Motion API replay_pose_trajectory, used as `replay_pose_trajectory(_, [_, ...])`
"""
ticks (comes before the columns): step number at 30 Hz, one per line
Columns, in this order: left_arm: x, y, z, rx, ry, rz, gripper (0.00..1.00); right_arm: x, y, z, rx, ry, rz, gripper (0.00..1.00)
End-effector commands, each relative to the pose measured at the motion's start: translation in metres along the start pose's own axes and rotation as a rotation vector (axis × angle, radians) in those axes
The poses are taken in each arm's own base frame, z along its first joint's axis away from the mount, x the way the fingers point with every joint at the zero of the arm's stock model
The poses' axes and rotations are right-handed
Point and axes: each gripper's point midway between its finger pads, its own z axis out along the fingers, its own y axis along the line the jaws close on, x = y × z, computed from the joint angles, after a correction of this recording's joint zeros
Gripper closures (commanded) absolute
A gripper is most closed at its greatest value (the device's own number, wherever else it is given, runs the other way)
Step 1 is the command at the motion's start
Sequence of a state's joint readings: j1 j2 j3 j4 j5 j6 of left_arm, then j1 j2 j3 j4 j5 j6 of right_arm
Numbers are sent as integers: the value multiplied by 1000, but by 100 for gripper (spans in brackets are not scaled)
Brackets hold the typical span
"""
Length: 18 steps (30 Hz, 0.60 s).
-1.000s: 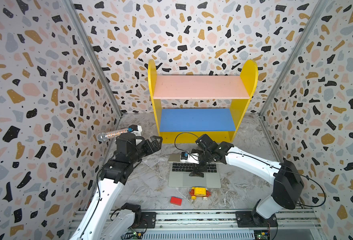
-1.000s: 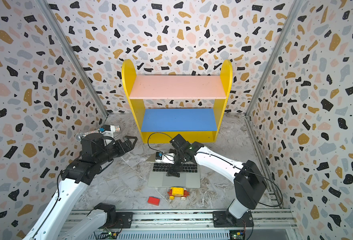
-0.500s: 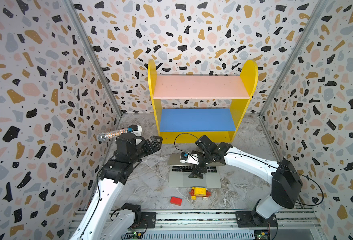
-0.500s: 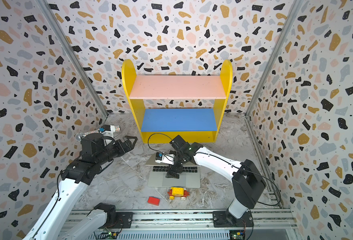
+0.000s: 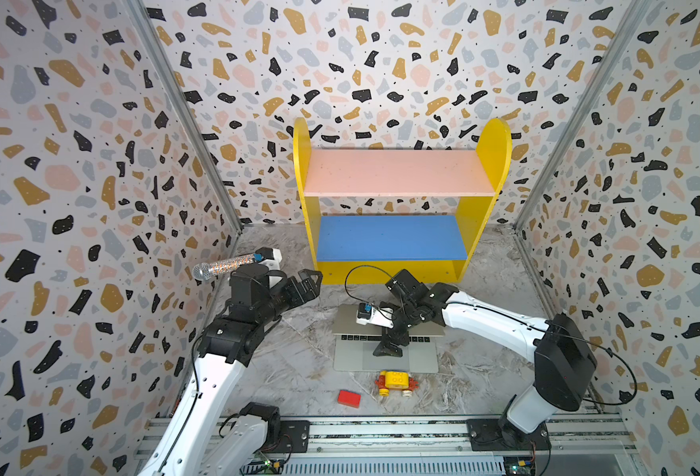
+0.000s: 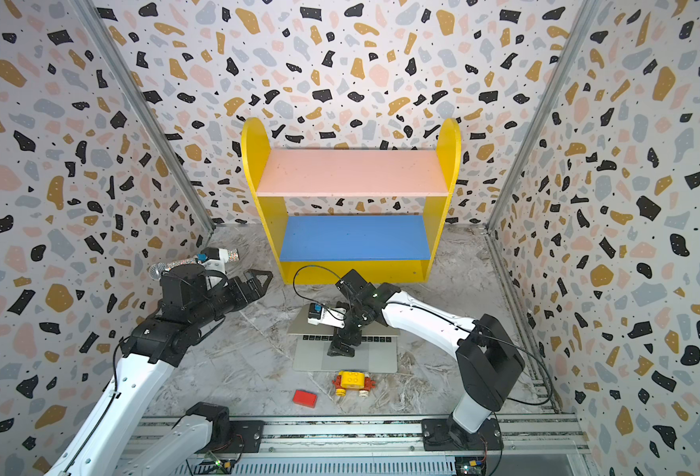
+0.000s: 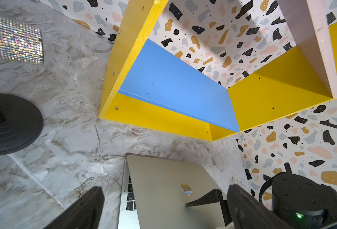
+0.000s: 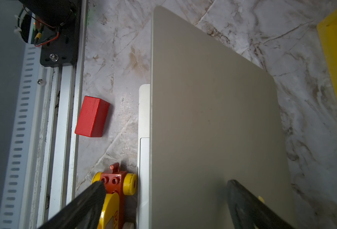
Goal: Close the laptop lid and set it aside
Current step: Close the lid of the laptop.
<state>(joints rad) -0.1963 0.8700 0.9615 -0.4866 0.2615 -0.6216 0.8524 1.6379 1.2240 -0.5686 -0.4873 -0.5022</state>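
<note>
Presently, the right arm [image 5: 492, 325] is bent high at its elbow at 4 o'clock of the surface [image 5: 298, 362]. Its white forearm is stretched toward the middle, and the right gripper [image 5: 393, 336] is pointed steeply down over the laptop [image 5: 346, 358]. Its fingers [image 8: 249, 204] are spread wide with nothing between them. One is placed over the silver-grey outside of the laptop lid [image 8: 213, 119], the other in front of the lid's edge, above the trackpad [image 5: 401, 360]. Whether the lid is touched cannot be told. The lid is tilted well forward over the keyboard [image 5: 352, 338], with one row of black keys left in sight in both top views. The laptop is laid near the middle of the surface.

The left arm [image 5: 212, 395] is raised from 7 o'clock. The left gripper [image 5: 307, 286] is held in the air at 10 o'clock of the laptop, apart from it, with its fingers [image 7: 84, 208] likewise spread on nothing.

The surface is marble-patterned. A yellow toy car [image 5: 395, 382] is set just at 6 o'clock of the laptop, and a red block [image 5: 349, 398] at 7 o'clock. A yellow shelf unit [image 5: 484, 173], with pink and blue boards, is stood at 12 o'clock against the back wall. A glittering microphone [image 5: 224, 266] is mounted at 10 o'clock. The walls [image 5: 381, 82] are covered in terrazzo print.
</note>
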Motion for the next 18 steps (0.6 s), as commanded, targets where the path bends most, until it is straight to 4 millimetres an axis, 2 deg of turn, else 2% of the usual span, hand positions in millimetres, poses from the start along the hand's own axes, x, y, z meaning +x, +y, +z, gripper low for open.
replay_pose_trajectory(1, [-6,-4,-1,27,-27,6,0,20,23,10,-98,63,67,0])
replay_pose_trajectory(18, [-5,-4,0,27,-22,5,0,24,23,16,-110,89,93,0])
